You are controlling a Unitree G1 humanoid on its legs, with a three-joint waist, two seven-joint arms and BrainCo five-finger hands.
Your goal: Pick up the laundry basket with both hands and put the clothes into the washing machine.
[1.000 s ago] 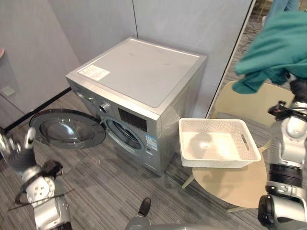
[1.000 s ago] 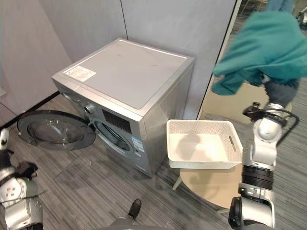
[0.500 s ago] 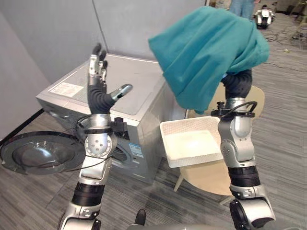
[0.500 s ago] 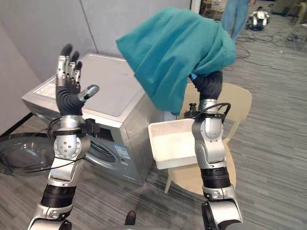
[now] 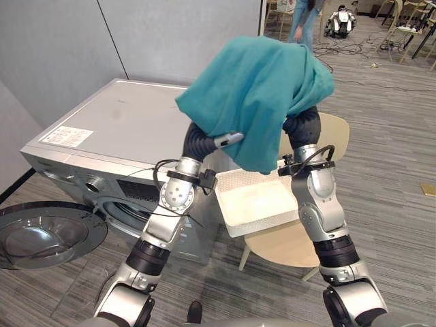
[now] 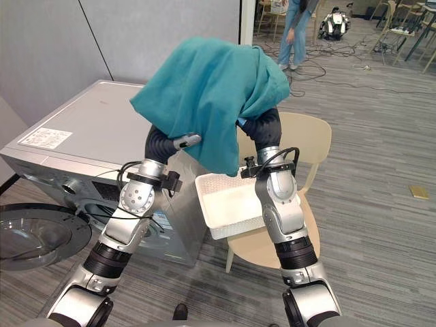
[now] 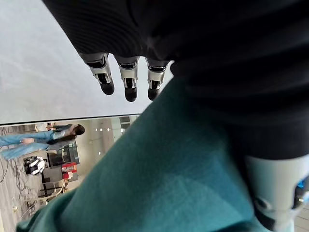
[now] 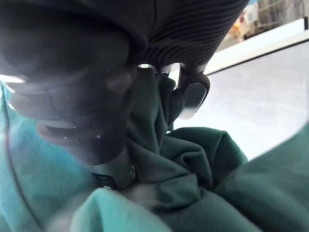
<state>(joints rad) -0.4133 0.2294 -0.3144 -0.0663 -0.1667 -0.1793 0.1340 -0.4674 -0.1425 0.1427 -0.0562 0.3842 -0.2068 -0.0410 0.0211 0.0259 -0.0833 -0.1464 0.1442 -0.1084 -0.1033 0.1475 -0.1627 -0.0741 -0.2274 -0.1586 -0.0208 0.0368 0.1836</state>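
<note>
Teal garment, clenched in the right hand, is now joined from below by the straight-fingered left hand, seemingly steadying it for the washing machine.

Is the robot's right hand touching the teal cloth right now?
Touching. In the right wrist view the right hand has its fingers curled into the bunched teal cloth.

Teal garment drapes over my right hand in the head views and over most of my left hand; just the thumb pokes out. Laundry basket: far corner hidden behind garment and my right forearm. Washing machine door clipped at left edge. Person cut off at top.
</note>
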